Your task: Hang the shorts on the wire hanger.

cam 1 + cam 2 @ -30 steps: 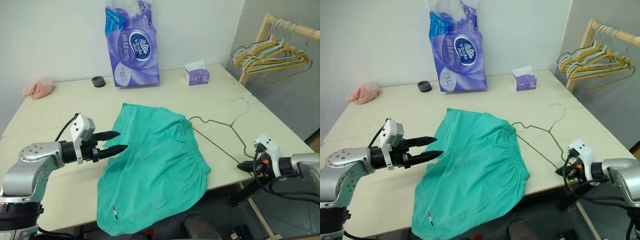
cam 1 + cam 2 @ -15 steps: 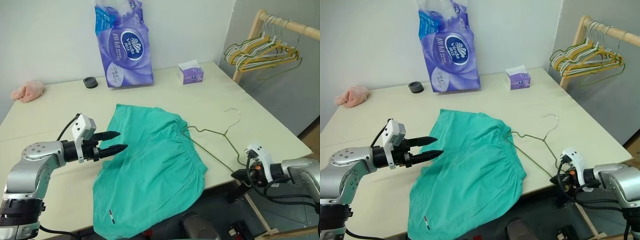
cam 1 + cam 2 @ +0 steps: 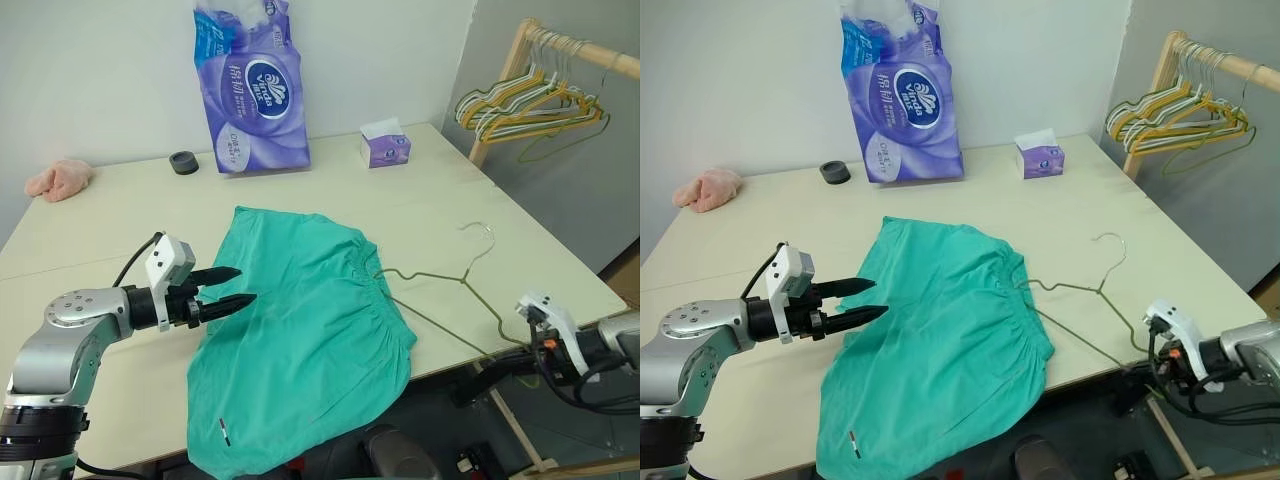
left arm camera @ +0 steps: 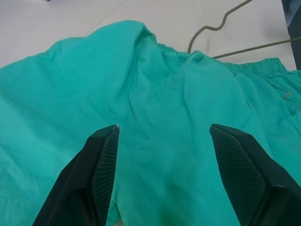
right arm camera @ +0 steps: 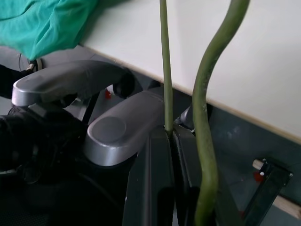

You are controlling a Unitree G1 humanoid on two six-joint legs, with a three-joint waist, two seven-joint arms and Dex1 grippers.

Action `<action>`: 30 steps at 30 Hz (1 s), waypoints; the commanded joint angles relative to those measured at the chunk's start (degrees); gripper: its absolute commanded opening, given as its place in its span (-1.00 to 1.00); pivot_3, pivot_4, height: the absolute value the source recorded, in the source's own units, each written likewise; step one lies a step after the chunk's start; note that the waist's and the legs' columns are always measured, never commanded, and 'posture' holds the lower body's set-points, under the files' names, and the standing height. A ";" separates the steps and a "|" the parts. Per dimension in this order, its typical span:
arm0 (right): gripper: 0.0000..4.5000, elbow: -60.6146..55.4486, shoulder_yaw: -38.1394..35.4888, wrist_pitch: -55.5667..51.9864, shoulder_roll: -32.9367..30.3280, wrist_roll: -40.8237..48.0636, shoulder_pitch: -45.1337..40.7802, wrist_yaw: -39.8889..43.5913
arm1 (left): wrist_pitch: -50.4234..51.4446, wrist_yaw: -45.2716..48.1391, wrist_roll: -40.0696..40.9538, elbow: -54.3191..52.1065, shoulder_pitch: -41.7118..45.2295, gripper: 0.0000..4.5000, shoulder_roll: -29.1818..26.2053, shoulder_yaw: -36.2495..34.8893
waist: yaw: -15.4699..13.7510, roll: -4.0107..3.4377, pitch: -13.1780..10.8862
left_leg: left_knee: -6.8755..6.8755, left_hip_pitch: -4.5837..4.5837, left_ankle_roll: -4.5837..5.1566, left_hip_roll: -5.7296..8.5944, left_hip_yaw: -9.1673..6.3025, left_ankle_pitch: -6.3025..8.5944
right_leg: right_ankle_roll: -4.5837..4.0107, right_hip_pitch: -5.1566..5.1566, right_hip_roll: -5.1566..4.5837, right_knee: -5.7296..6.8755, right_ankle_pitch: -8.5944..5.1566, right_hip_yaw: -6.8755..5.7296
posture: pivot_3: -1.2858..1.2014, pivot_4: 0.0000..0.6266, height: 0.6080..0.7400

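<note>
The shorts (image 3: 300, 340) lie flat on the table (image 3: 120, 215), spread from its middle to the near edge, where one leg hangs over; the elastic waistband faces the right edge. The wire hanger (image 3: 445, 290) lies just beside the waistband, one end tucked at the gathered fabric, its hook pointing toward the far right corner and its near end reaching past the near edge.

The right gripper (image 5: 171, 141) sits just off that near edge, fingers pressed together on the thin wire of the hanger — the wrist view shows the wire running straight out from between them. The left gripper (image 3: 228, 286) hovers over the left leg of the shorts with its fingers (image 4: 106, 155) apart and nothing between them.

The step in hand looks like working the hanger into the shorts. To do it well, the right gripper should keep a firm pinch — thin wire twists easily — and slide the hanger low along the table toward the waistband. The left gripper would do best to close on the fabric first, pinning or lifting it so the cloth does not bunch and ride along with the wire.
</note>
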State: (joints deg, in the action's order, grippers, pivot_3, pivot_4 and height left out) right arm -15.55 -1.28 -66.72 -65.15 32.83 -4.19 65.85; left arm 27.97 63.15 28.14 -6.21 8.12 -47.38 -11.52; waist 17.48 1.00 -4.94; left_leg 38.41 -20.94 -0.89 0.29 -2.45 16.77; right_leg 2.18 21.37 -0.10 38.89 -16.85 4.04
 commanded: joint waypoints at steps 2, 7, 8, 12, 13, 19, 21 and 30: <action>-1.00 -1.25 -2.84 0.56 -1.66 2.07 1.49 0.93 | -1.52 -0.04 -0.21 -0.71 1.33 0.44 -0.14 0.19 | 0.14 0.08 -0.08 | 0.00 0.01 0.00 0.00 0.02 0.00 | 0.00 0.00 0.00 0.00 0.00 0.02 | -0.25 -0.83 1.00; -1.00 -2.11 -3.47 -2.76 -1.51 6.04 2.66 1.52 | -2.22 0.12 -0.69 -0.24 1.56 0.44 -0.17 0.66 | 0.10 0.13 -0.13 | -0.01 0.02 0.00 -0.01 0.04 0.00 | 0.00 0.00 0.00 0.00 0.00 0.02 | -0.25 -0.83 1.00; -1.00 -2.14 -3.14 -3.67 -1.16 6.91 2.51 1.43 | -2.36 0.09 -0.75 -0.09 1.67 0.44 -0.16 0.75 | 0.10 0.17 -0.16 | -0.02 0.01 0.00 -0.01 0.04 0.00 | 0.00 0.01 0.00 0.00 0.00 0.02 | -0.25 -0.83 1.00; -1.00 -1.31 -1.73 -9.10 1.88 10.64 -0.44 -0.29 | -2.71 -0.27 -0.95 0.35 2.25 0.44 0.11 1.00 | 0.15 0.23 -0.20 | -0.01 0.02 0.00 -0.02 0.04 0.00 | 0.00 0.00 0.00 0.00 0.00 0.02 | -0.25 -0.83 1.00; -1.00 -0.89 -1.32 -10.63 2.79 11.27 -1.54 -0.83 | -2.77 -0.45 -1.04 0.51 2.54 0.44 0.23 1.03 | 0.17 0.23 -0.20 | -0.01 0.02 0.00 -0.02 0.05 0.00 | 0.00 0.01 0.00 0.00 0.00 0.03 | -0.25 -0.83 1.00; -1.00 3.28 1.03 -18.23 10.46 13.15 -9.78 -5.62 | -3.40 -1.89 -1.53 1.52 3.72 0.44 1.03 0.74 | 0.08 0.23 -0.20 | -0.01 0.01 0.00 -0.01 0.05 0.00 | 0.00 0.02 0.00 0.00 0.00 0.04 | -0.24 -0.83 1.00; -1.00 4.68 1.08 -21.06 14.03 13.30 -12.50 -7.88 | -3.65 -2.59 -1.70 1.90 4.10 0.44 1.38 0.46 | 0.01 0.23 -0.20 | -0.01 -0.01 0.00 -0.01 0.03 0.00 | 0.00 0.03 0.00 0.00 0.01 0.03 | -0.23 -0.83 1.00; -1.00 13.13 -2.80 -25.78 26.45 11.78 -20.11 -19.13 | -4.69 -5.70 -2.10 2.98 5.42 0.44 2.81 -0.09 | -0.16 0.21 -0.21 | -0.04 -0.05 0.00 0.00 -0.02 0.00 | -0.03 0.07 -0.06 0.05 0.03 0.01 | -0.22 -0.84 1.00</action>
State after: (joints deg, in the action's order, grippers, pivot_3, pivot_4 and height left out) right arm -2.93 -1.30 -92.05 -39.16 43.99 -22.52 48.46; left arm 24.45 58.00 26.00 -2.54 12.29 -44.62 -10.48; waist 17.32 1.21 -5.15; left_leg 38.37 -20.99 -0.89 0.29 -2.47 16.77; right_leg 2.13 21.44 -0.16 38.95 -16.81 4.04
